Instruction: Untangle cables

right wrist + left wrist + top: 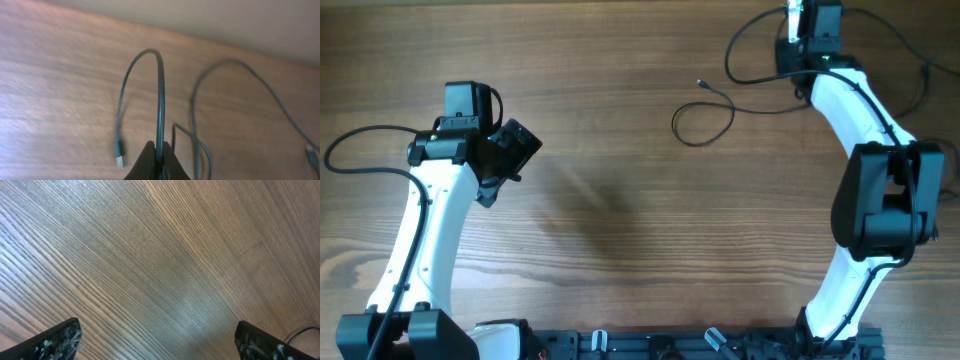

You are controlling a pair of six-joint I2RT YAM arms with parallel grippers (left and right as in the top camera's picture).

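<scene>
Pinched one thin black plug-ended cable (pixel 160 90) tight between right gripper (pixel 157 156) fingers, near far right corner of brown wooden desk (pixel 620 200). Held left gripper (pixel 157 342) fingers wide apart above left side.

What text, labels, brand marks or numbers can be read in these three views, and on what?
None readable in any view.
On the table: bare wood grain only.
On the left arm and right arm: no legible print.
On the cable held by the right gripper, and its plug: blurred, nothing readable.
On the left gripper: no print visible.
</scene>
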